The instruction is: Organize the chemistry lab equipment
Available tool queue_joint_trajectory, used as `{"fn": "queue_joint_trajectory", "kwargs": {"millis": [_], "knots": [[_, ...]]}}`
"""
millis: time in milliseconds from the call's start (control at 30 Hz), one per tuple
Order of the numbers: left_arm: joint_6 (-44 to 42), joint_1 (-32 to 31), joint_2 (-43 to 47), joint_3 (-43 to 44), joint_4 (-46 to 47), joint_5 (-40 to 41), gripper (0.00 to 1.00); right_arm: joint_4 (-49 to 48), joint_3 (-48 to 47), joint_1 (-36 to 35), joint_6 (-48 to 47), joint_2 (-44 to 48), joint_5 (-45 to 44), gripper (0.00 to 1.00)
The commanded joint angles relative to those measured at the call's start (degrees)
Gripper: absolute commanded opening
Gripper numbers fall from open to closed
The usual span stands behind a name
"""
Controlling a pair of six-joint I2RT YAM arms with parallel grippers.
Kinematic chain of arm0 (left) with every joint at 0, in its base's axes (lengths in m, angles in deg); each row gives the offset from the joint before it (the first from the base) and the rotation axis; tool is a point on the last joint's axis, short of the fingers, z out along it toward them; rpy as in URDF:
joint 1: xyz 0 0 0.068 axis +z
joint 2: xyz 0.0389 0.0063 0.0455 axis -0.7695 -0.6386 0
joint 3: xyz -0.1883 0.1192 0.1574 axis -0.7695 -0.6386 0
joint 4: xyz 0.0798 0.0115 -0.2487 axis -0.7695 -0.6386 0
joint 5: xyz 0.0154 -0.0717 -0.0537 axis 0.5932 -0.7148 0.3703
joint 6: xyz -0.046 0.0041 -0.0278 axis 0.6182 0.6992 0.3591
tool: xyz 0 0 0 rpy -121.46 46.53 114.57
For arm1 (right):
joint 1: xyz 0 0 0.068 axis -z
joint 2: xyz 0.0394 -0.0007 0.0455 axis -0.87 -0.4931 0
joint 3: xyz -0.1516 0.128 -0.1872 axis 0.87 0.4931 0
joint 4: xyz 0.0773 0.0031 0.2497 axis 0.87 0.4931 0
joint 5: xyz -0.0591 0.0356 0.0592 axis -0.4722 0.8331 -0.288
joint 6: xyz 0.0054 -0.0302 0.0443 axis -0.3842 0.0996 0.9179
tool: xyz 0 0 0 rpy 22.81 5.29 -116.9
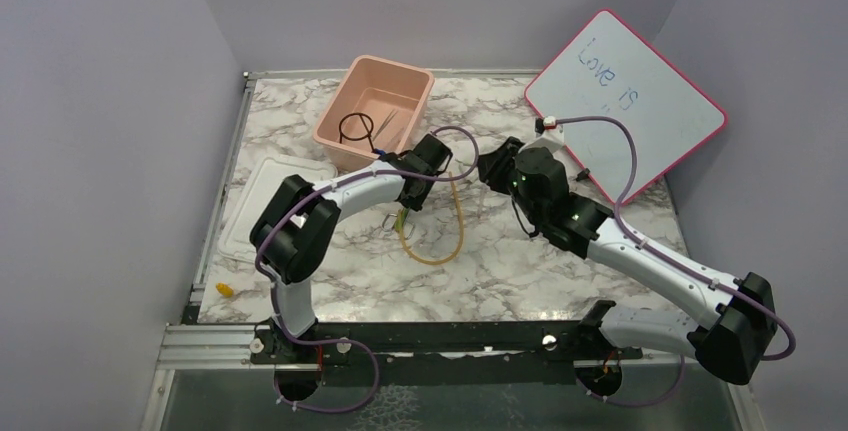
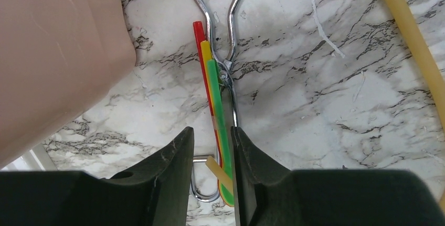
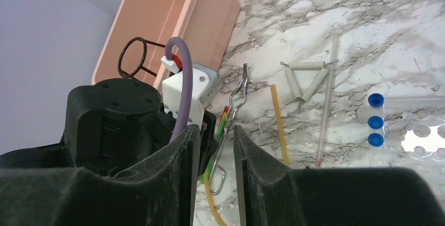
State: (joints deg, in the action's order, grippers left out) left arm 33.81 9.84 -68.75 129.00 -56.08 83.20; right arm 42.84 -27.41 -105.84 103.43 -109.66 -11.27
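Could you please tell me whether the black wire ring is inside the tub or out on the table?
Inside. In the top view the ring sits within the walls of the tub.

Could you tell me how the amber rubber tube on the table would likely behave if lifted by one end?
The amber rubber tube lies in a loose U, so it is probably floppy and would sag and trail from one grasp. It looks thin, so likely light. Being round on the smooth marble table, it may roll or slide when pushed.
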Motion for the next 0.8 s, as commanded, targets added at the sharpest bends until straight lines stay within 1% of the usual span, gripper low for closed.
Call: {"fn": "queue_joint_trajectory", "kwargs": {"millis": [0,133,400,500,600,767], "knots": [[-1.0,0.0,-1.6,1.7,-0.8,0.8,0.33,-2.0,0.4,0.2,-0.3,1.2,-0.9,0.35],[-0.8,0.1,-3.3,2.1,-1.4,1.9,0.26,-1.6,0.4,0.2,-0.2,1.2,-1.8,0.35],[-0.4,0.1,-5.4,2.8,-2.6,2.8,0.21,-0.3,0.6,0.2,1.0,2.4,-4.5,0.34],[-0.3,0.1,-5.5,3.1,-2.9,2.6,0.11,-0.3,1.0,0.2,1.2,3.1,-5.2,0.34],[-0.1,0.1,-4.3,4.1,-3.8,2.6,0.05,-0.2,1.0,0.2,1.2,3.6,-5.8,0.34],[0.2,0.1,-0.7,5.6,-6.0,0.1,0.04,0.2,0.8,0.2,1.3,4.0,-6.2,0.34]]}}
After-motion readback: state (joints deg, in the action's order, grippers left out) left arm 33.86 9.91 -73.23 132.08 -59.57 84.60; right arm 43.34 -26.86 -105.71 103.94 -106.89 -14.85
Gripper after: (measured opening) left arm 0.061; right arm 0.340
